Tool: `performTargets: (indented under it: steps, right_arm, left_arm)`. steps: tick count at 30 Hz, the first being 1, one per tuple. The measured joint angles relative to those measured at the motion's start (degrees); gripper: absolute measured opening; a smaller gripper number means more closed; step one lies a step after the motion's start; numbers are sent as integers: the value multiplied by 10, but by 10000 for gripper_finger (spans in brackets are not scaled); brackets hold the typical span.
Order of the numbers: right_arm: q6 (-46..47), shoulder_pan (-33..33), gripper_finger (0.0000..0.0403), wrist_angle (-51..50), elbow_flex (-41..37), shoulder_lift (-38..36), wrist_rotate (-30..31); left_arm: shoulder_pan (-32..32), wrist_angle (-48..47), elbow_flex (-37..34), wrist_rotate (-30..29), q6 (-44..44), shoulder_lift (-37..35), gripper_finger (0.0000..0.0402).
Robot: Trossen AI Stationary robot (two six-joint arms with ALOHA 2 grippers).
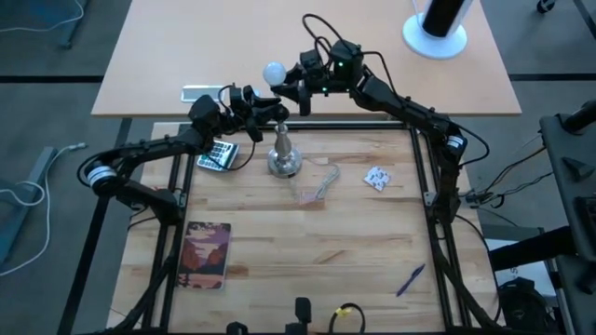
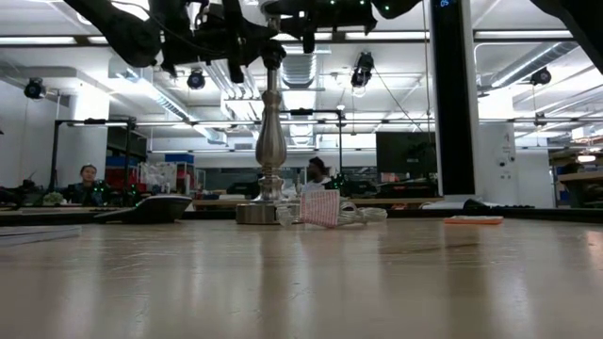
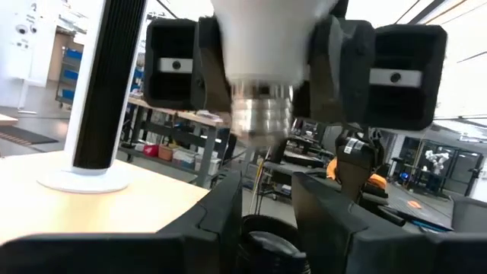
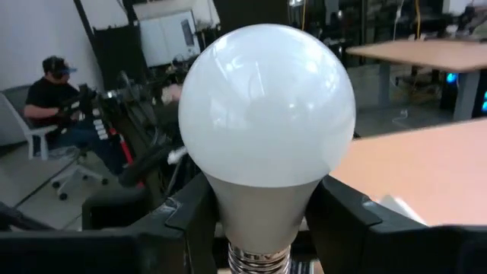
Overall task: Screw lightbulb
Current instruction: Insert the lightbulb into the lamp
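Note:
The silver lamp stand (image 1: 284,154) stands by its round foot on the wooden table, left of centre toward the far edge. It is also in the low view (image 2: 270,141). Its black socket (image 3: 266,245) sits at the top, between the fingers of my left gripper (image 1: 265,112). The white lightbulb (image 1: 273,72) is in my right gripper (image 1: 296,86), raised above the socket. Its grey screw base (image 3: 261,114) points down at the socket, with a gap between them. My left gripper has the lamp stand's black socket (image 3: 262,236) between its two fingers (image 3: 221,217), coming from the table's left and slanting a little upward. The fingers hide the touching faces. The stand stays upright on its foot. My right gripper pinches the bulb's white neck (image 4: 262,217), just above the screw base, between its two fingers (image 4: 190,217). The fingers lie level, coming from the table's right. The bulb is lifted clear, globe up and screw base down.
A calculator (image 1: 219,154) lies left of the stand. Clear packaging (image 1: 317,181) and a small white packet (image 1: 377,177) lie to its right. A book (image 1: 207,253) lies near left and a blue pen (image 1: 410,279) near right. A tower fan (image 1: 436,28) stands on the far table.

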Motion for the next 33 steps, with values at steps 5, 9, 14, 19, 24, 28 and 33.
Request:
performTargets:
  steps: [5, 9, 14, 19, 24, 28, 33]
  right_arm:
    - [-1, 0, 164, 4, 0, -5, -3]
    - [8, 0, 164, 13, -1, -5, -16]
    - [56, -5, 164, 80, -29, -11, -33]
    - [60, -7, 164, 93, -59, -30, -40]
    - [52, -5, 164, 97, -105, -38, -36]
    - [49, -2, 164, 126, -138, -44, -28]
    - [39, 2, 164, 166, -157, -45, 8]
  left_arm:
    - [1, 5, 16, -3, 2, -4, 100]
    - [3, -2, 33, -3, 4, -4, 105]
    - [21, -34, 41, -1, 6, -22, 116]
    - [43, -134, 42, -10, 22, -72, 123]
    - [59, -228, 42, -46, 52, -129, 115]
    - [63, -271, 42, -109, 64, -164, 100]
    - [62, -280, 43, -127, 64, -181, 84]
